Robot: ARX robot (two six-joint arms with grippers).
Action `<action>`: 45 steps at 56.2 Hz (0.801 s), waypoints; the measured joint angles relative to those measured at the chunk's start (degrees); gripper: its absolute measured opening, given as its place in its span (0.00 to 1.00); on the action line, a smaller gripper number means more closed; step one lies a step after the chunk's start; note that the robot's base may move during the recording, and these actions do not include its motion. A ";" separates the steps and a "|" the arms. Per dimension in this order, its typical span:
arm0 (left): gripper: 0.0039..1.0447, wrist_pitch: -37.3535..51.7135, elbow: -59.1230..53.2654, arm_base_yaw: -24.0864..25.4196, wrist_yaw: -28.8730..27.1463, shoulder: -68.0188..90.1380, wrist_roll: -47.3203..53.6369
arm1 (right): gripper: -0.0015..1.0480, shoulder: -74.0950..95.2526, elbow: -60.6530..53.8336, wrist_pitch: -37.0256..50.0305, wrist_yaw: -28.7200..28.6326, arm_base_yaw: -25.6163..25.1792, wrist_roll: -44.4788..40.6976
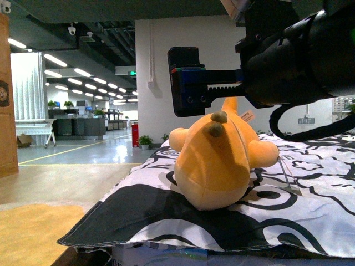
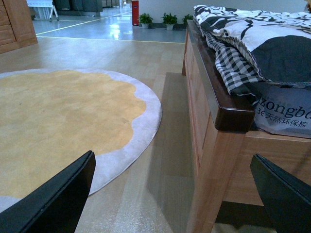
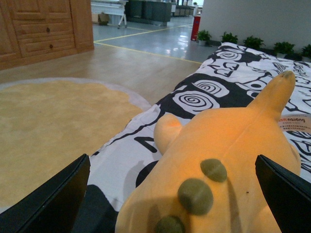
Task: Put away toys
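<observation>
**R pincer spread over the plush, L pincer idle by the bed**

Starting left: a round yellow rug (image 2: 63,121) on the wood floor (image 2: 160,63), nothing of the task on it. The L pincer (image 2: 171,162) hangs low beside the bed frame (image 2: 228,111), jaws wide apart, nothing btwn them. I'd judge it's parked there so the other arm gets a clear run at the toy.

Centre now: the toy, an orange-yellow plush animal (image 1: 219,160), lies on the black-and-white duvet (image 1: 310,183) close to its near edge. Not put away yet.

Right side: the R pincer (image 3: 171,162) hovers just above the plush's back, jaws wide open and straddling the body. No contact, as far as the wrist view shows. It's prob. spread that far because the body is fat and needs a broad bite.

The look of it: rounded, pillowy, smooth fabric. A row of olive-brown spikes (image 3: 195,195) runs down the back. There's a stubby limb (image 3: 167,131) and a long tapered end (image 3: 282,80) w/ a white sewn label (image 3: 294,121) by it. Expect it to squash under grip.
</observation>
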 joint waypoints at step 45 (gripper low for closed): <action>0.95 0.00 0.00 0.00 0.02 0.00 0.00 | 1.00 15.80 7.45 -8.00 12.09 0.33 -3.54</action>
